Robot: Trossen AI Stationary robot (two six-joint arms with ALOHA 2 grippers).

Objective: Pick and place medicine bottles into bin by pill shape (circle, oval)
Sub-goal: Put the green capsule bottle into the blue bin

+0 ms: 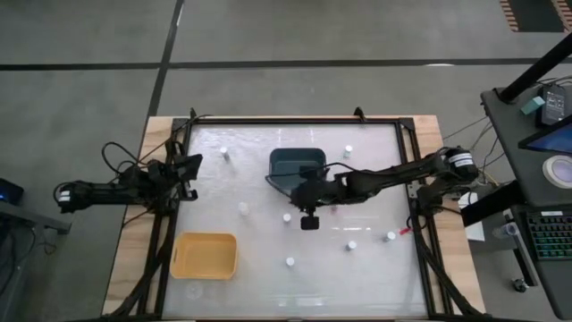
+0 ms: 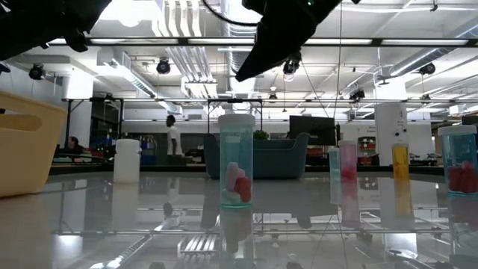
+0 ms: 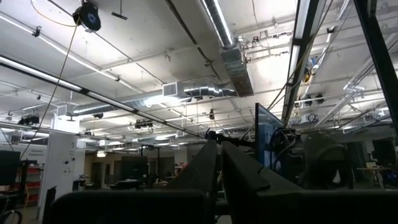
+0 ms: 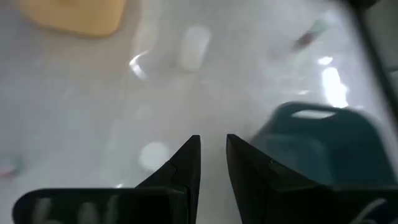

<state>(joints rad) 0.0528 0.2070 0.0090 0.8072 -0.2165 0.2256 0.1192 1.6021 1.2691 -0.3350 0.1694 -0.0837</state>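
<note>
Several small medicine bottles stand upright and scattered on the white table, among them one [image 1: 287,217] just near of my right gripper [image 1: 295,193] and one [image 1: 243,207] to its left. In the low view one clear bottle [image 2: 236,161] shows red pills inside. My right gripper [image 4: 213,142] hovers over the table's middle beside the teal bin [image 1: 298,165]. It slants down, its fingers a narrow gap apart with nothing between them. My left gripper [image 3: 219,146] is shut, parked at the left edge and pointing up into the room.
A yellow bin [image 1: 206,255] sits near the table's near left corner, and the teal bin stands at the far middle. Other bottles stand at far left [image 1: 225,153], far right [image 1: 349,149] and near right [image 1: 391,236]. A black frame rims the table.
</note>
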